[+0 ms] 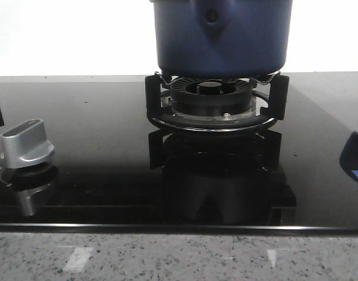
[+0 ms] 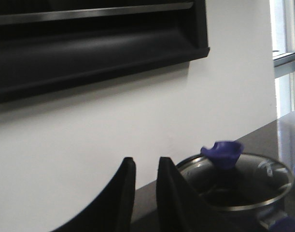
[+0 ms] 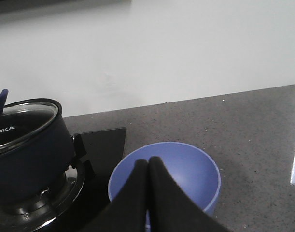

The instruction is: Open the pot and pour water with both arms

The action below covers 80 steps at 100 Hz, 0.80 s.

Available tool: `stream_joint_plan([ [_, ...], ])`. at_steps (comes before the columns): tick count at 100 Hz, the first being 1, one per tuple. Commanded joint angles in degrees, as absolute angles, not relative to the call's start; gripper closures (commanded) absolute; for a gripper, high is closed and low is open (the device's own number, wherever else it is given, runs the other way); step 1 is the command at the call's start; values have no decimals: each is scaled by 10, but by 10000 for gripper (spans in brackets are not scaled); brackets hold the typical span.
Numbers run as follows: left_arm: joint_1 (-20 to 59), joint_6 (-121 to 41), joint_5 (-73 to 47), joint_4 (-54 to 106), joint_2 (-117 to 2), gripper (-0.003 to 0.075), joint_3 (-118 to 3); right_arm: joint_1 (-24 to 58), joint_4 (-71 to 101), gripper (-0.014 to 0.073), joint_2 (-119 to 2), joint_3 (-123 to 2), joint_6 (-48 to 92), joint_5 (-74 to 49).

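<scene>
The pot (image 1: 221,38), dark navy-blue with matte straight sides and a rounded lower edge, is seated on the black pan support (image 1: 216,99) of a gas burner (image 1: 211,93), its pointed handle mount with a round rivet turned toward the front camera. It is closed by a glass lid (image 2: 236,181) with a metal rim, topped by a blue knob (image 2: 223,152); part of a white brand lettering is seen through the glass in the right wrist view. The burner is set into a glossy black glass hob (image 1: 96,152), in which the support is mirrored. A silver control knob (image 1: 27,142) is mounted on the hob well to the left of the burner. The hob is let into a speckled grey stone surface (image 1: 179,257), backed by a white wall (image 3: 186,53). On that surface, just beside the hob's right edge, a light blue bowl (image 3: 195,166) is placed. The left end effector (image 2: 146,171) is held above and beside the pot, its dark fingers (image 2: 125,193) parted by a narrow gap and nothing between them. The right end effector (image 3: 148,166) is held over the bowl with its fingers pressed together, nothing gripped. A dark wall-mounted unit (image 2: 89,53) is seen above in the left wrist view.
</scene>
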<state>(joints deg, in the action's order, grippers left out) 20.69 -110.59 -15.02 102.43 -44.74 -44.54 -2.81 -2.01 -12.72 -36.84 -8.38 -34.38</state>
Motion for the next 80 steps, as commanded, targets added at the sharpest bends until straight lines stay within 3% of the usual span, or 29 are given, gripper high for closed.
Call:
stream_joint_plan([
  [1, 204, -1103, -103, 1044, -363, 660, -383, -26, -23, 662, -115, -351, -77, -260],
  [18, 204, -1103, -21, 1052, -223, 741, -271, -26, -23, 663, -97, -317, -77, -231],
  [33, 204, -1103, -5, 1073, -155, 740, -221, -26, -23, 668, -96, -312, -77, -223],
  [80, 204, -1103, -7, 1073, -135, 740, -201, -10, -24, 668, -96, -312, -77, -257],
])
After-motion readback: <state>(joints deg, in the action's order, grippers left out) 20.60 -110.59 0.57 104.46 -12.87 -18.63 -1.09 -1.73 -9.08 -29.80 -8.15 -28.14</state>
